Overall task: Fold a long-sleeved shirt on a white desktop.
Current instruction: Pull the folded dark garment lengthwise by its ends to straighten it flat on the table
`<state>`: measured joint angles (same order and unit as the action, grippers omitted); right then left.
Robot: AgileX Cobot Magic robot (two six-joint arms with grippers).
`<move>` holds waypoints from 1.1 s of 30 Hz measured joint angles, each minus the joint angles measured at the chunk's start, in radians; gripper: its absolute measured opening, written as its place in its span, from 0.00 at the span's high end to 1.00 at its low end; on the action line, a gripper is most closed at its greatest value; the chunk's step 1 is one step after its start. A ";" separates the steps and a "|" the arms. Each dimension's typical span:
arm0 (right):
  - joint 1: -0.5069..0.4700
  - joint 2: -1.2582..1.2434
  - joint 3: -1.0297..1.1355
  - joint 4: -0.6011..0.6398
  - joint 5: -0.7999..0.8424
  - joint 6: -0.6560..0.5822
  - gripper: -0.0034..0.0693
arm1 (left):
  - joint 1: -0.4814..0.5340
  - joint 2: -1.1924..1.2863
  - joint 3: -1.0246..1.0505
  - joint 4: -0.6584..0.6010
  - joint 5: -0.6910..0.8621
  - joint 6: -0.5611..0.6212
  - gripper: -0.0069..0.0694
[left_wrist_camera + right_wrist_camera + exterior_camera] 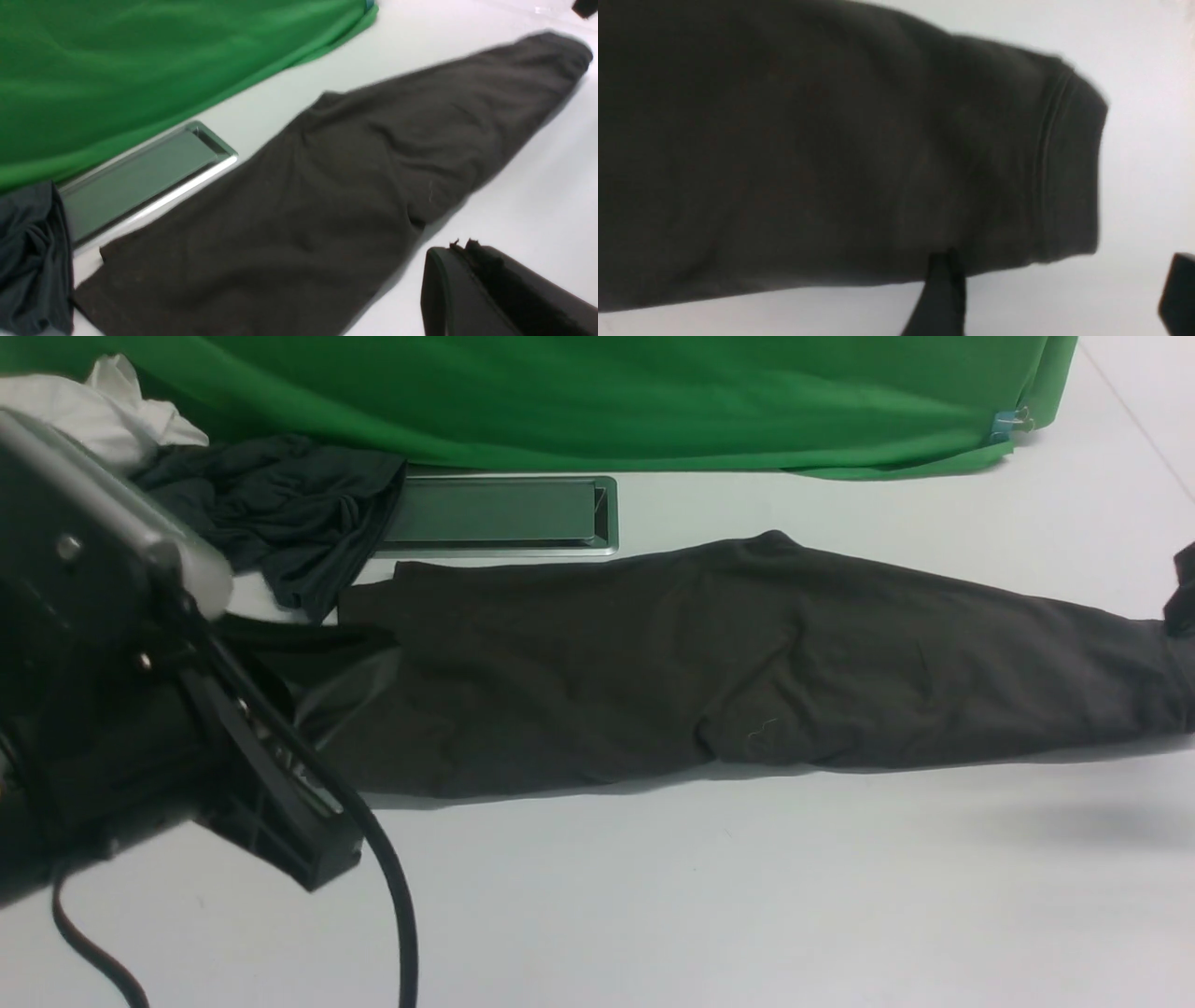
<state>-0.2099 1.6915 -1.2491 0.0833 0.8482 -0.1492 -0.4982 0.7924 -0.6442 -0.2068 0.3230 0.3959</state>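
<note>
The long-sleeved shirt point(728, 663) lies as a long dark band across the white desktop point(700, 896), running from left to right with its label and logo hidden. In the right wrist view its stitched end point(1064, 163) fills most of the picture. My right gripper point(1059, 294) is open over bare desktop beside that end, and one finger point(943, 289) is above the shirt's edge. My left gripper point(465, 247) is shut on nothing, above the desktop next to the shirt's near edge point(327, 210). The left arm point(112, 691) covers the shirt's left end in the front view.
A charcoal-grey garment point(280, 513) and a white cloth point(103, 401) are heaped at the back left. The silver-framed cable hatch point(499, 513) lies behind the shirt, under the green backdrop point(607, 392). A black cable point(392, 896) hangs from the left arm.
</note>
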 joint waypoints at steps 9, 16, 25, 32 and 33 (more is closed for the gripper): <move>-0.030 0.117 0.001 -0.002 -0.046 0.059 0.12 | 0.000 0.000 0.012 0.000 0.001 0.008 0.89; -0.038 0.199 0.001 0.010 -0.172 0.062 0.12 | 0.000 0.000 0.012 0.000 0.001 0.023 0.89; -0.038 0.295 -0.013 0.042 -0.186 0.049 0.14 | 0.000 0.000 0.012 0.000 0.001 0.026 0.89; -0.038 0.309 -0.022 0.062 -0.202 -0.018 0.24 | 0.000 0.000 0.012 0.000 0.000 0.027 0.89; -0.038 0.311 -0.023 0.065 -0.204 -0.022 0.28 | 0.000 0.000 0.012 0.000 0.000 0.027 0.89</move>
<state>-0.2475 2.0023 -1.2720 0.1484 0.6439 -0.1710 -0.4982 0.7924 -0.6325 -0.2068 0.3231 0.4224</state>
